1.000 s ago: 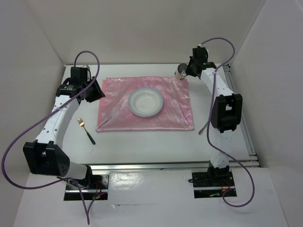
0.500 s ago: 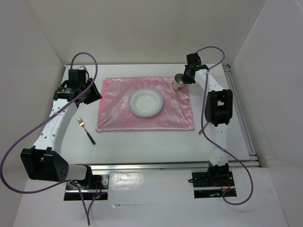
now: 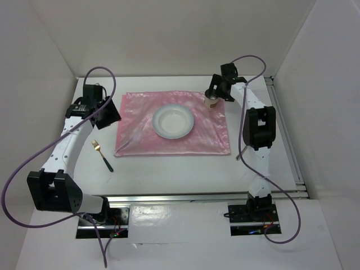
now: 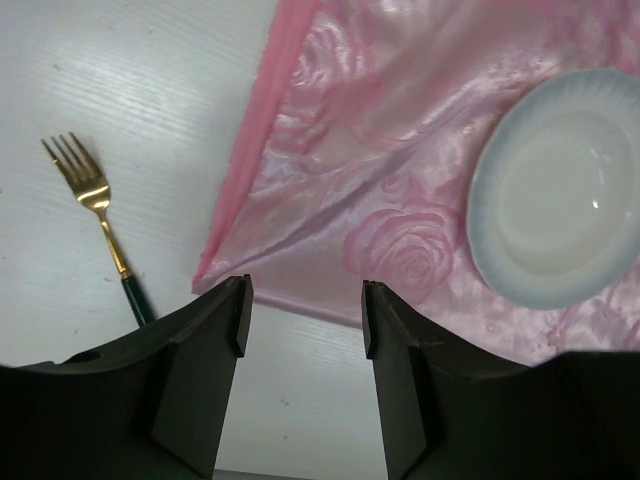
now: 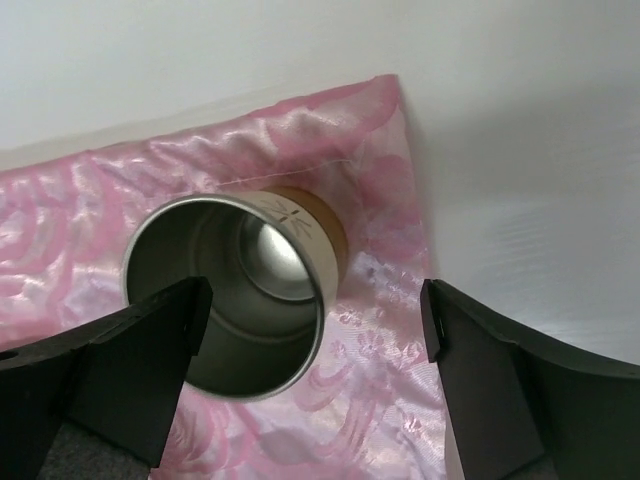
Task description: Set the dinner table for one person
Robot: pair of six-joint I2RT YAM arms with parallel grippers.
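Observation:
The white dinner table carries a shiny pink mat with a white plate at its middle. A steel-lined cup with a cream and brown outside stands upright on the mat's far right corner. My right gripper hovers just over it, open wide; in the right wrist view the cup sits under the left finger, untouched. A gold fork with a dark handle lies on the table left of the mat. My left gripper hangs open and empty above the mat's near left corner, the fork to its left.
A thin utensil lies on the table beside the right arm's elbow, partly hidden by it. White walls close in the back and both sides. A metal rail runs along the table's right edge.
My right gripper came down with the cup onto the mat's far right corner and opened, letting it go. The left gripper's jaws opened wider, the arm shifting slightly.

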